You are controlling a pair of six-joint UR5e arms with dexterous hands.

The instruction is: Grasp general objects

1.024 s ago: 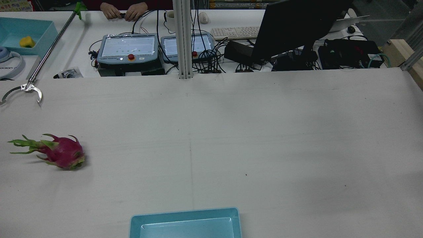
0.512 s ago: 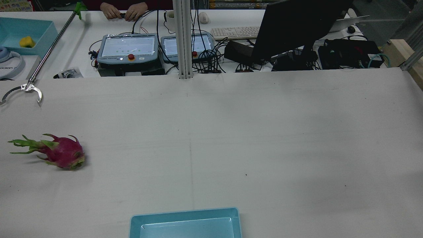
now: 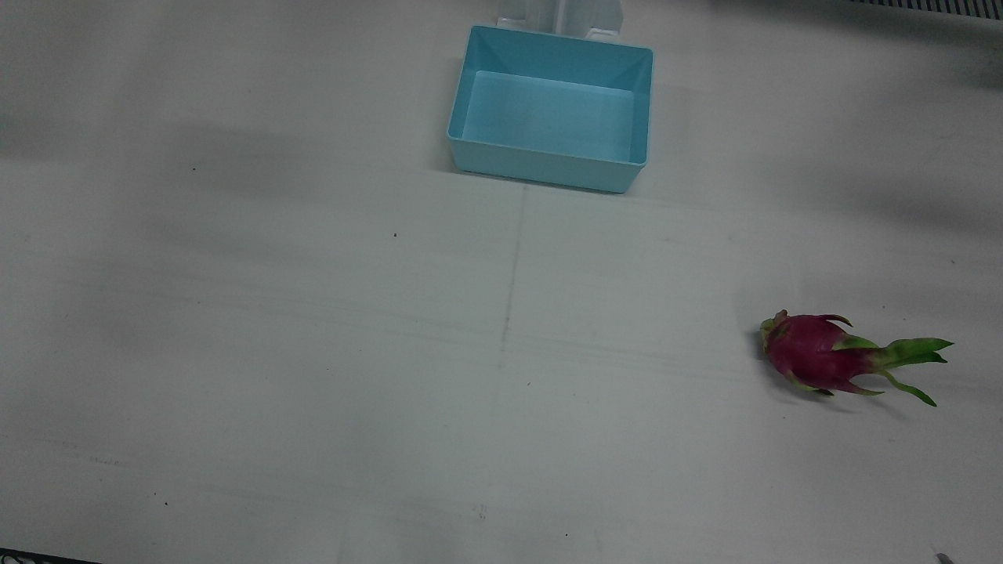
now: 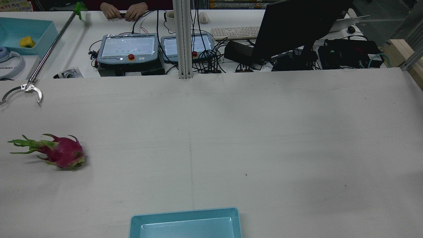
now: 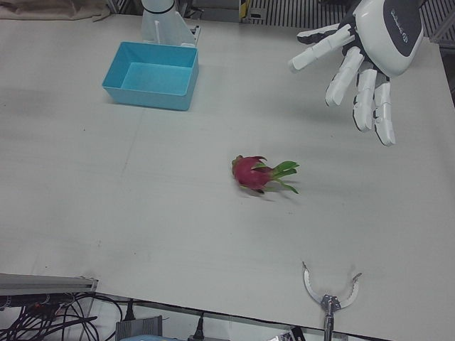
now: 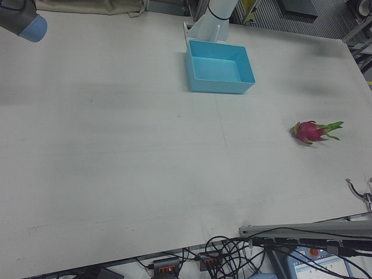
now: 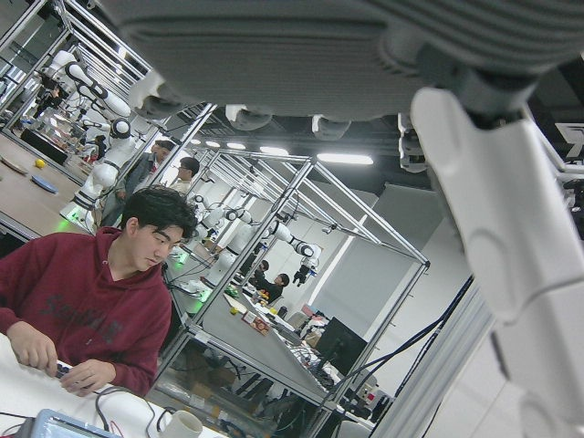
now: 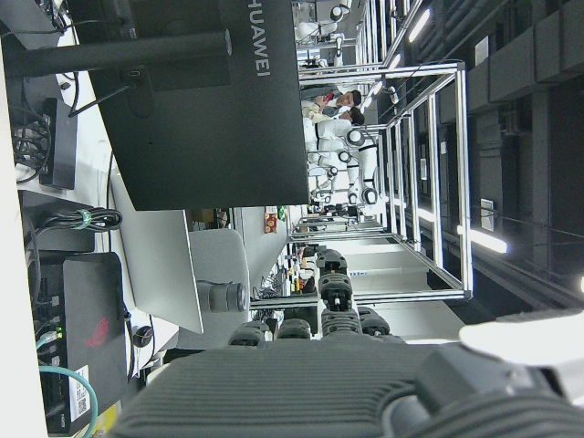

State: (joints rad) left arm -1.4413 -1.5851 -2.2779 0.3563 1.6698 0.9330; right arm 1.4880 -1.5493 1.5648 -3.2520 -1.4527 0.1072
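Waiting to begin: no grasp has started, and the dragon fruit (image 5: 254,173) lies untouched on the white table (image 3: 313,352).
Task's thing: the fruit rests on its side on the left arm's half, red body toward the table's middle, green leaf tips toward the outer edge.
Left hand (image 5: 362,64): raised high above the far side of the table, fingers spread wide and holding nothing, well apart from the fruit.
Right hand: only a dark palm shows in its own camera; its fingers are spread open, and the table views show none of it.
Step in hand: as I judge it, the approach; the left hand is the nearer one.
Next move: it likely calls for lowering the left hand over the round red body, not the thin leaves, and closing around it.
Blue bin (image 3: 551,110): empty, at the robot's edge on the centre line, well apart from the fruit.
Open room: bare table on every side of the fruit.
Edges: a reacher claw (image 5: 330,291) lies at the operators' edge, near the fruit but not touching it.
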